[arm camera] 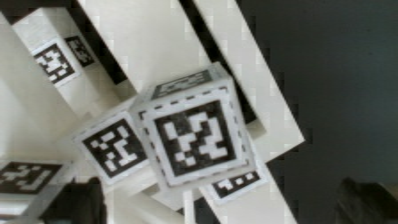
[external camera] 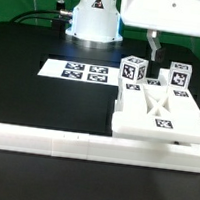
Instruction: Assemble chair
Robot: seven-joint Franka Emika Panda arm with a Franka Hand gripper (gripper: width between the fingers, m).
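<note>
The chair's chunky white pieces sit joined at the exterior view's right. A flat slab point(external camera: 162, 117) lies low in front, with bars point(external camera: 154, 91) crossing behind it. Two square posts point(external camera: 135, 69) point(external camera: 178, 75) stand up, each with black-and-white tags. My gripper point(external camera: 182, 52) hangs just above the right-hand post, open, with a dark finger point(external camera: 153, 42) to each side and nothing between them. In the wrist view a tagged post end point(arm camera: 187, 135) fills the middle, very close, with white bars point(arm camera: 214, 40) behind it. My fingertips do not show clearly there.
A long white border rail point(external camera: 43, 139) runs along the front of the black table. The marker board point(external camera: 79, 72) lies flat at the middle left. The robot's white base point(external camera: 94, 17) stands at the back, with cables beside it.
</note>
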